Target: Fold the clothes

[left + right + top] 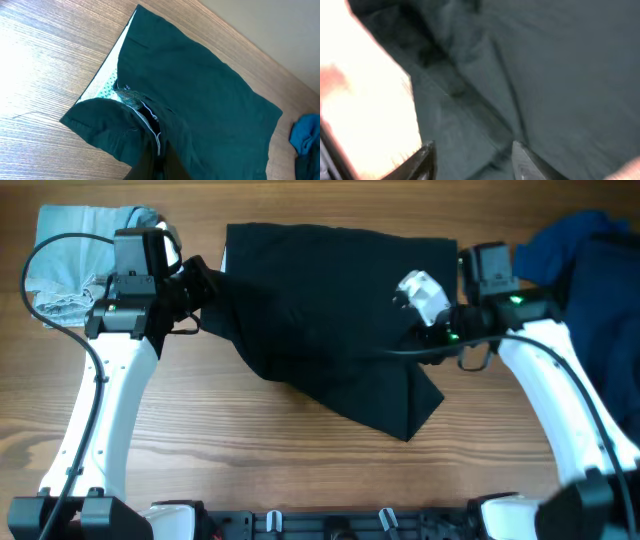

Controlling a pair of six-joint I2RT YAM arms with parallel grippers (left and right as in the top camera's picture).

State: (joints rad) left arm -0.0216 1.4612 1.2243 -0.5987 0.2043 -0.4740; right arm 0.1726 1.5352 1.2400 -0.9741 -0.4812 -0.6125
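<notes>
Left gripper [193, 284] is clamped on the left edge of the black garment [340, 310], and the cloth bunches and lifts into it. Its wrist view shows folds rising toward the lens, and the fingers themselves show at the bottom edge, over the fabric. Right gripper [476, 156] hangs just over the right part of the same garment, its two dark fingers [422, 162] standing apart with only cloth below and nothing held between them. The garment lies at the middle of the wooden desk [300, 460], toward the far edge. It is spread as a rough rectangle, with a loose pointed flap reaching toward the near edge, right of centre. The fabric is plain, matte and soft, creased in long shallow folds. At the gripped end the waist is turned open, showing a pale inner band [107, 82] with a fine dotted weave and a zip [150, 120] with small light teeth. A light-blue denim piece [65, 265] lies crumpled in the far left corner, just behind the left arm [110, 410]. A royal-blue garment [590, 250] is heaped at the far right edge, partly under the white right arm [560, 400]. The desk top is pale brown wood with straight grain.
</notes>
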